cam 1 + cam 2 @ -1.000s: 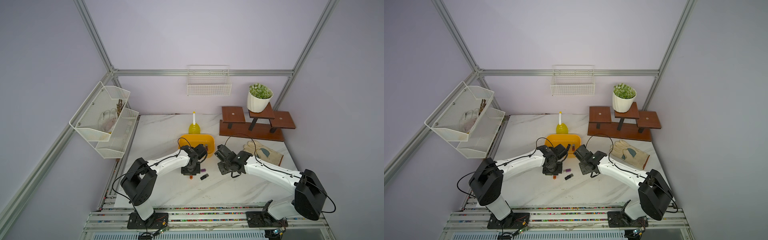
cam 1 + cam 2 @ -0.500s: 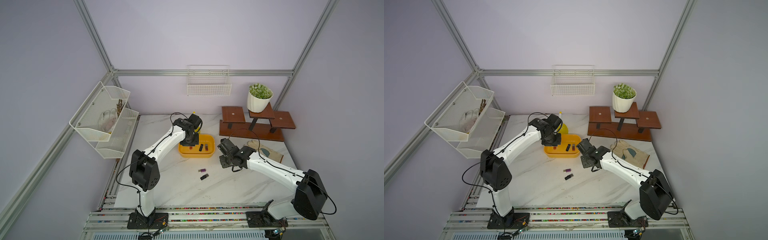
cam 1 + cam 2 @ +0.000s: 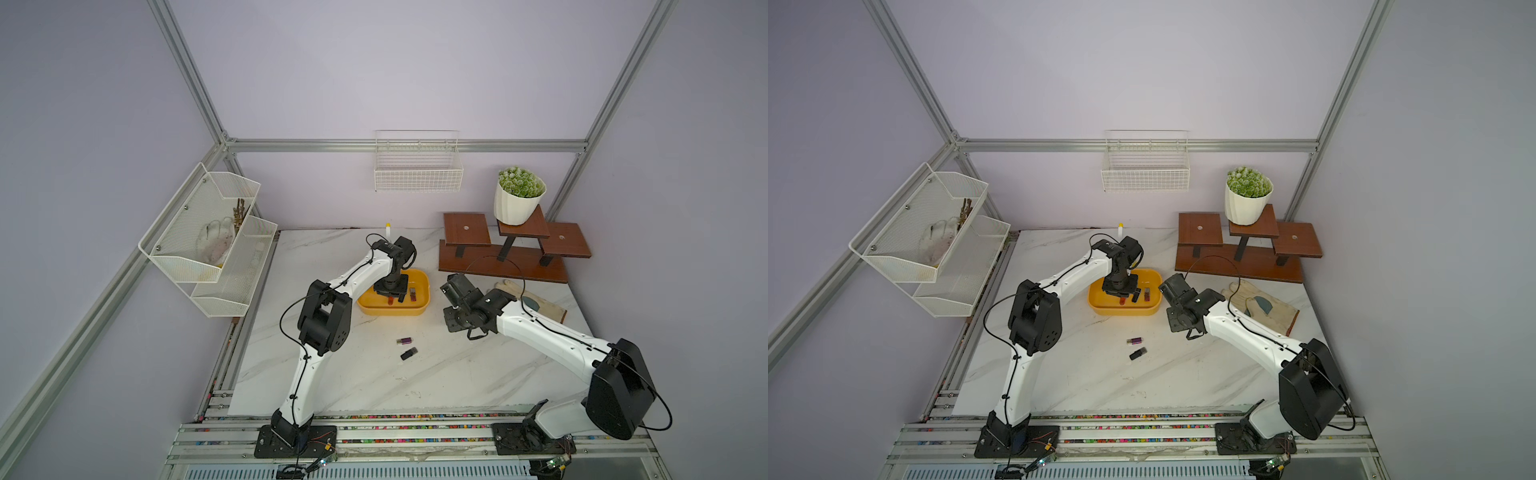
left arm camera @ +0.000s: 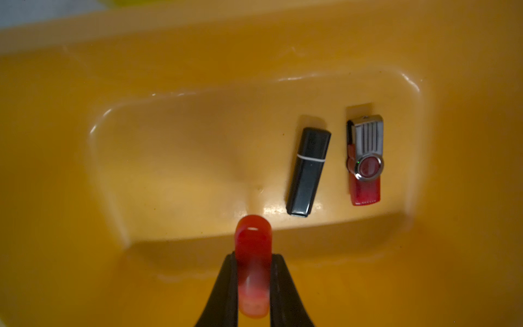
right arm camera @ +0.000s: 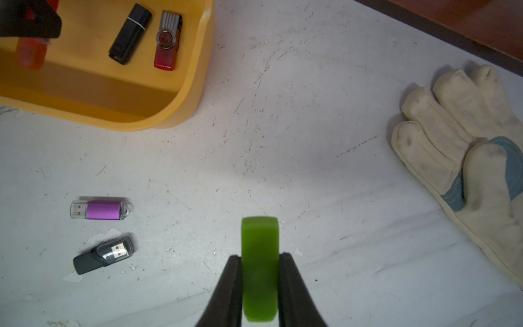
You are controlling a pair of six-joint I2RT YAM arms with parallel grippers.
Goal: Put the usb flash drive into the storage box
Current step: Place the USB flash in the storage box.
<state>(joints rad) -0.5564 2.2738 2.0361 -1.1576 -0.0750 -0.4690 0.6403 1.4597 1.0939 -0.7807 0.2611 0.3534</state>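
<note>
Hovering over the storage box (image 4: 70, 70), the left gripper (image 4: 252, 259) is pinching a red usb flash drive (image 4: 252, 237); the right gripper (image 5: 259, 259) is clamping a green drive (image 5: 259, 240) above the table (image 5: 311, 141); a black drive (image 4: 308, 170) and a swivel drive (image 4: 365, 170) are lying inside the box.

Yellow-orange throughout on the storage box (image 4: 198, 56). Inside: a black drive (image 4: 308, 172) with a thin white ring, and a red swivel drive (image 4: 365, 161) with a ribbed silver cover. Black on the left gripper (image 4: 254, 256), around a translucent red drive (image 4: 253, 240); black too on the right gripper (image 5: 260, 256), around a green drive (image 5: 259, 283). White with grey veining on the table (image 3: 457, 374), carrying a purple drive (image 5: 100, 210) with clear ends and a dark grey drive (image 5: 90, 262) with a clear cap. Cream with blue-grey patches on the glove (image 5: 467, 158). Reddish-brown on the stand (image 3: 457, 235).
</note>
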